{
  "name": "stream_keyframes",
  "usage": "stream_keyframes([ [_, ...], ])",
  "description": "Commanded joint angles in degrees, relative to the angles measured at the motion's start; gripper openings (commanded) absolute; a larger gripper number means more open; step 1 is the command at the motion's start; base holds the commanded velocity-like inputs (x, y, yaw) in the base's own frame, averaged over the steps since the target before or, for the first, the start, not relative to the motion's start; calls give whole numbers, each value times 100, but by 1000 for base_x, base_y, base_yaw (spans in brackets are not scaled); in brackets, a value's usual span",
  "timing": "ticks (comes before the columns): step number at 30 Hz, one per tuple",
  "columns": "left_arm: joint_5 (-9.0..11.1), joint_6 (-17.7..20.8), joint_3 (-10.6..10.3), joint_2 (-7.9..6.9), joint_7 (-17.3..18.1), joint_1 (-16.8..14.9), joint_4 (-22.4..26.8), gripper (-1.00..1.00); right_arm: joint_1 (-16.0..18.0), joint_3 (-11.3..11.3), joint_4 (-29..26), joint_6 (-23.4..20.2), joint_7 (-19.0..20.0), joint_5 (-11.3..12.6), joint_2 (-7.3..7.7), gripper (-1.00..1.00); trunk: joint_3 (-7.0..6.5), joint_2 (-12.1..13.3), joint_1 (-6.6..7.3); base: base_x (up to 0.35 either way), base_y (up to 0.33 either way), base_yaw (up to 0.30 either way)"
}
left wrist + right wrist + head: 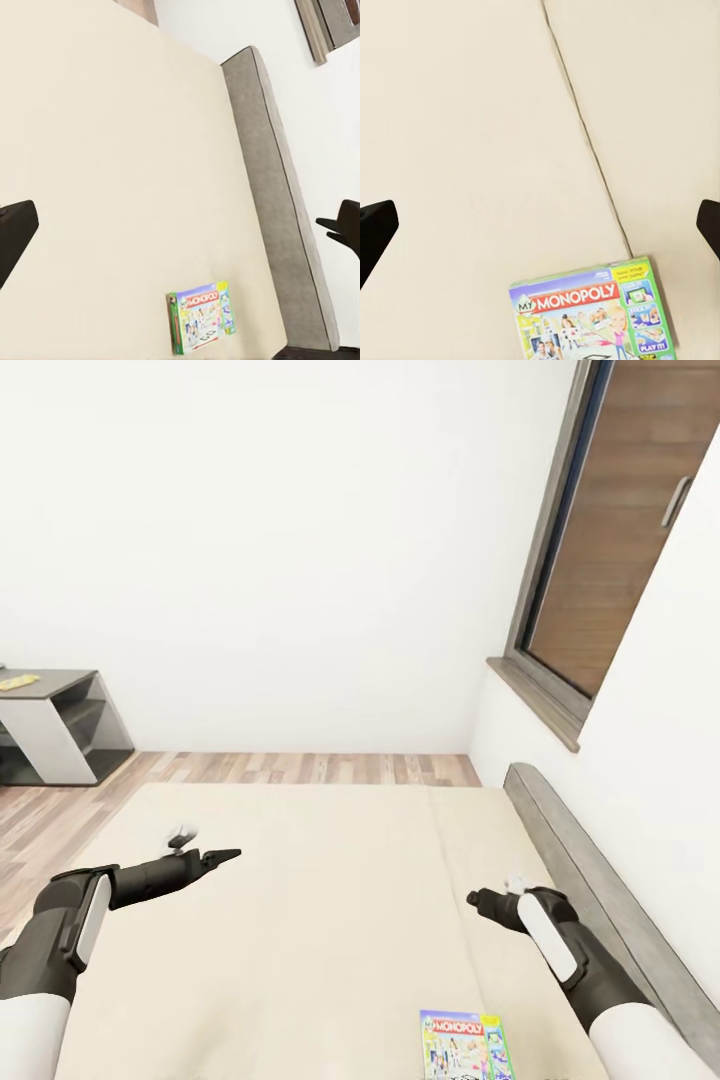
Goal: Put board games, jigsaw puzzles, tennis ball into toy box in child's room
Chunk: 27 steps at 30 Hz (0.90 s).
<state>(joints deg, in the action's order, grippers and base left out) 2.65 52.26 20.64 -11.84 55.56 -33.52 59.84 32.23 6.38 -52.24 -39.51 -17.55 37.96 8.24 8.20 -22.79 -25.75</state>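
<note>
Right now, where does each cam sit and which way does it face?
Head: up top, facing forward and down over the bed; left gripper and right gripper show.
Left wrist: on the left arm, looking across the mattress to the headboard; dark fingertips at the edges.
Right wrist: on the right arm, looking down on the Monopoly box.
Shared: all three show the box.

Matt cloth bed (330, 920), glossy game box (592, 315)

The head camera looks down over the bed (330, 920) from its side; both wrist cameras face down nearer the mattress, all sharing the board game (592, 315).
</note>
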Motion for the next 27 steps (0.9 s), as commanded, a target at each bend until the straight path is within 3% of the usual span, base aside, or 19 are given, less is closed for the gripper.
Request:
stream_keyframes([
  [1, 25, 50, -27, 26, -1, -5, 1, 100, 5, 45, -13, 6, -57, 57, 8, 100, 22, -13, -3, 0, 0, 0],
  [7, 33, 50, -114, 59, 26, -5, 0, 100, 9, 111, 4, 35, -49, 67, 6, 100, 78, -13, -3, 0, 0, 0],
  [27, 56, 47, -123, 54, 83, 2, -6, 100, 5, 153, 12, 62, -47, 47, 7, 100, 264, -13, -3, 0, 0, 0],
])
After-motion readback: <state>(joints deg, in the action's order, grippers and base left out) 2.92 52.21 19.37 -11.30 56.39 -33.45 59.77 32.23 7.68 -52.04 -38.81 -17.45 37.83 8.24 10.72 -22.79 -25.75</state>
